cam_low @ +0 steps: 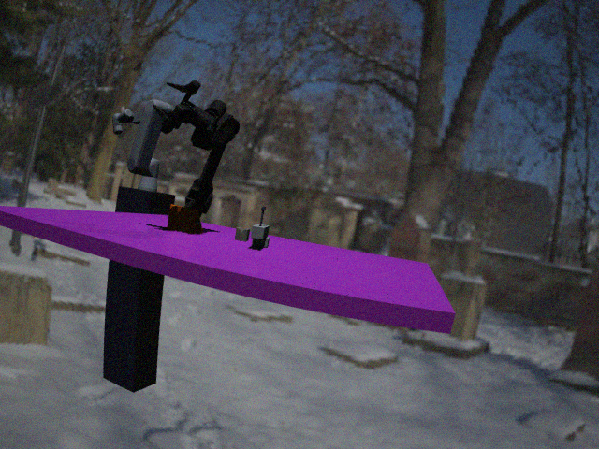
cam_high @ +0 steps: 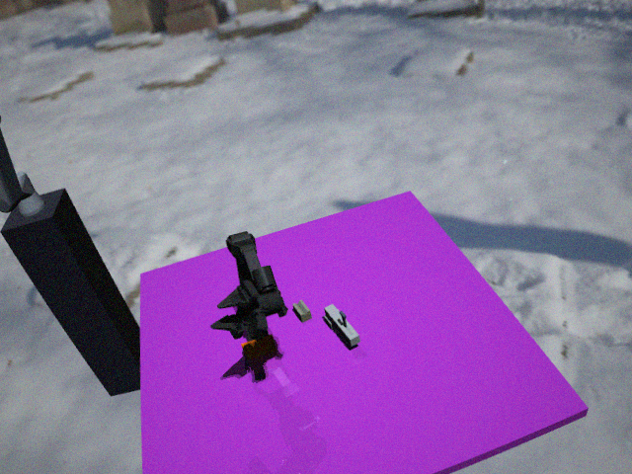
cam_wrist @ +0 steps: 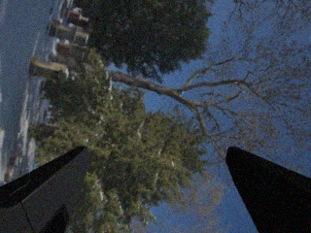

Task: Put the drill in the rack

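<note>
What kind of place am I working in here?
Most likely a snowy outdoor graveyard at dusk: snow-covered ground, bare trees and stone grave markers surround a purple table carrying the arm.

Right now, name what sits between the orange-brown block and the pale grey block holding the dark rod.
A small olive-grey cube sits between them, apart from both and nearer the pale grey block; the top view shows it best.
</note>
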{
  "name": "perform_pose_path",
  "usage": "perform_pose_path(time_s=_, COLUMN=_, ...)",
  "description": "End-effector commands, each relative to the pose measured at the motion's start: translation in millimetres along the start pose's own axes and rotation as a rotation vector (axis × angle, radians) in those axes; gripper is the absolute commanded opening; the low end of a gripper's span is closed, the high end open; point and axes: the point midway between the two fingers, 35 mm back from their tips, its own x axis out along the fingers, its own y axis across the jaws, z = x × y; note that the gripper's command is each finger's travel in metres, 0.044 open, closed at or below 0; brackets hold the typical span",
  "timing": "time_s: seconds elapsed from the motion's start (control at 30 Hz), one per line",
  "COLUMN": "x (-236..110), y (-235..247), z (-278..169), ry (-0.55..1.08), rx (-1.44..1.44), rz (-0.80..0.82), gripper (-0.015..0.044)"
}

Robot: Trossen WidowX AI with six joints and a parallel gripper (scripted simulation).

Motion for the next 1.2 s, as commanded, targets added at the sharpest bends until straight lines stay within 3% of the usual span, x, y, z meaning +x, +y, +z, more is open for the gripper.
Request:
perform_pose_path(time_s=0.0, x=0.0, y=0.0, z=0.0, ry=0.000, rx=0.000, rz=0.000, gripper=0.0374)
perform_pose_path(time_s=0.27, x=-0.6, y=-1.8, z=1.9, ry=-0.007, rx=-0.002, rz=-0.007, gripper=0.0164)
perform_pose_path(time_s=0.47, x=-32.2, y=-49.5, z=66.4, ry=-0.284, rx=-0.062, rz=-0.203, gripper=0.0006)
perform_pose_path(time_s=0.8, x=-126.8, y=-74.6, z=148.8, ry=-0.805, rx=-0.120, rz=-0.303, gripper=0.0000)
perform_pose_path(time_s=1.17, x=-229.7, y=-41.4, z=186.5, ry=-1.299, rx=-0.252, rz=-0.113, gripper=0.0000)
